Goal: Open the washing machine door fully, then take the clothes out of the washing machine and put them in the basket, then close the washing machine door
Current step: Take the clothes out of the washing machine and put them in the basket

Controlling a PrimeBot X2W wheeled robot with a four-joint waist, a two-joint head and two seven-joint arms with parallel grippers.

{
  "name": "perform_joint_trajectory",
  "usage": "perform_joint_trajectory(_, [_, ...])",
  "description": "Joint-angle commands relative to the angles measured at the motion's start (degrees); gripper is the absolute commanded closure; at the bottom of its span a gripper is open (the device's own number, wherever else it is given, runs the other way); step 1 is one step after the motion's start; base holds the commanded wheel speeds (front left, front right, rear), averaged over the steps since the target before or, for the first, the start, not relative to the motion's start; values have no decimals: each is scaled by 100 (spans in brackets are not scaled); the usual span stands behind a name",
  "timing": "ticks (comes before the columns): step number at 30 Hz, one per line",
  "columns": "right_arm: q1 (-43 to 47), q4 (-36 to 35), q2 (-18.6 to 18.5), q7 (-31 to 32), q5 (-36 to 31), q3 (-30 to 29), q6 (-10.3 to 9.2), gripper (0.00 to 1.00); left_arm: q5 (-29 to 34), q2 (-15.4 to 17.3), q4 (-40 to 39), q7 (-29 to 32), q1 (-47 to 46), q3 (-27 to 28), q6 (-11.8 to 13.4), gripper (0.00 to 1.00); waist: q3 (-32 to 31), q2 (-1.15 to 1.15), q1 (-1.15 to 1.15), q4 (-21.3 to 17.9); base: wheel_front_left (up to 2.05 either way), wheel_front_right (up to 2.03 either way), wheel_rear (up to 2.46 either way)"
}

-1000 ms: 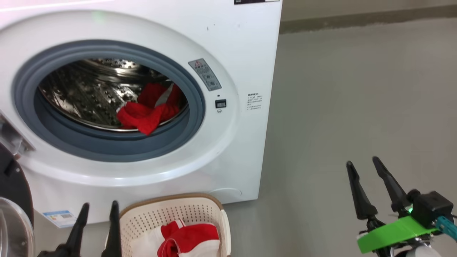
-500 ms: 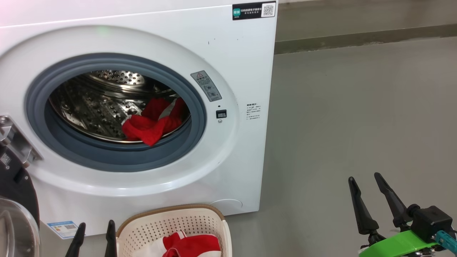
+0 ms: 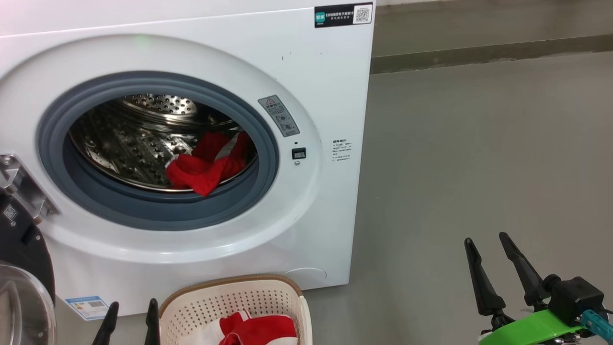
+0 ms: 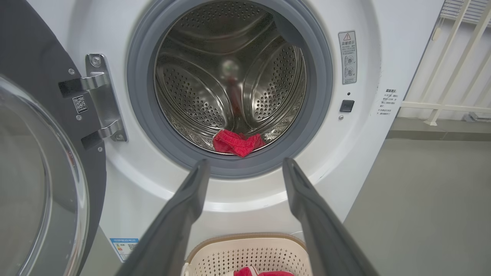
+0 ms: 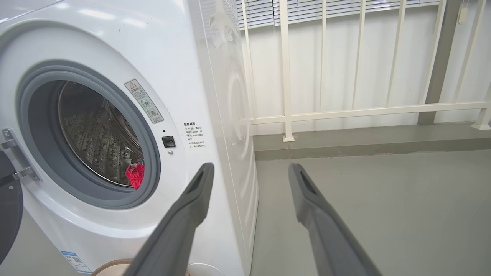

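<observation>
Red clothes (image 3: 203, 167) lie at the washing machine (image 3: 325, 96) drum's lip, one corner drooping just over the rim. Its door (image 3: 21, 258) stands open; left gripper (image 3: 132, 311) and right gripper (image 3: 486, 242) jaws apart, empty.

A smooth grey floor (image 3: 479, 153) spreads out to my right and ends at a low grey ledge (image 5: 364, 142). On that ledge stands a white railing (image 5: 285, 76) of upright bars. Pale slatted blinds (image 5: 341, 9) hang behind its top, and a grey post (image 5: 437, 61) rises further along.
</observation>
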Motion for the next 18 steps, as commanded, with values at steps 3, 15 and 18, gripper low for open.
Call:
perform_joint_trajectory(3, [-78, -129, -60, -36, -54, 147, 29, 0, 91, 18, -136, -70, -65, 186, -32, 0, 8, 0, 0, 10, 0, 0, 0])
perform_joint_trajectory(15, [-66, -149, -136, -36, -40, 173, 29, 0, 162, -10, -200, -70, -64, 161, -21, 0, 84, 0, 0, -2, 0, 0, 0])
perform_joint_trajectory(18, [-63, -150, -138, -36, -40, 180, 29, 0, 158, -16, -201, -70, -66, 155, -17, 0, 102, 0, 0, -3, 0, 0, 0])
